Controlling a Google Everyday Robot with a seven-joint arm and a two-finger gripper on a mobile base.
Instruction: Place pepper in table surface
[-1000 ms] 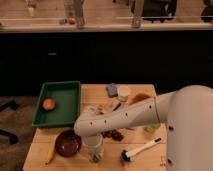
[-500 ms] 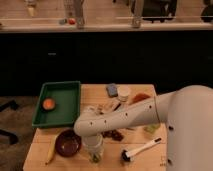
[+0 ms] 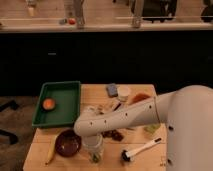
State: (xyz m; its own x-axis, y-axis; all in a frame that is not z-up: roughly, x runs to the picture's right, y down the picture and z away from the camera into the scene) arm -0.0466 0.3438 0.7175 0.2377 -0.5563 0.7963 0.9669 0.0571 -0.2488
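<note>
My white arm reaches from the right across the light tan table surface [image 3: 145, 162] and bends down at the front left. My gripper [image 3: 93, 149] points down just right of the dark brown bowl [image 3: 67, 142]. A small dark green piece, the pepper [image 3: 95, 158], shows at the gripper's lower end, close to the tabletop. I cannot tell whether the pepper is held or resting on the wood.
A green tray [image 3: 67, 95] holding an orange fruit [image 3: 48, 104] stands at the left. A yellow banana [image 3: 51, 151] lies by the bowl. A white-handled brush [image 3: 142, 149] lies at the front right. Several small items [image 3: 120, 91] sit at the table's back.
</note>
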